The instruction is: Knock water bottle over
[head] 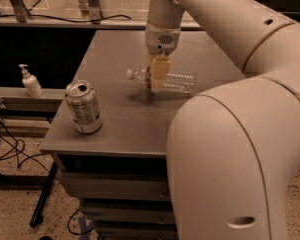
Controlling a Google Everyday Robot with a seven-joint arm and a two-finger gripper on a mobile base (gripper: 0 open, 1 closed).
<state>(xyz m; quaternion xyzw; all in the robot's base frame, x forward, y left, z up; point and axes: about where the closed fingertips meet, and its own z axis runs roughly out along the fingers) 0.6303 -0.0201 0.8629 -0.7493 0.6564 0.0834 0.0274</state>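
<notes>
On the desk [121, 129], the water bottle [181, 81] lies flat, cap left, base right, directly beneath the gripper [158, 75] crossing its middle; whether that gripper is open or gripping, I can't tell.

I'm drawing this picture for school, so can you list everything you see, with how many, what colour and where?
table: one, grey, centre
water bottle: one, clear with white cap, lying on its side mid-table, cap pointing left
can: one, silver, upright near the table's front left corner
pump bottle: one, white, left of the table, lower down
cables: several, black, on the floor at left
arm: one, cream, reaching in from the right
hand: one, cream, pointing down in front of the bottle
</notes>
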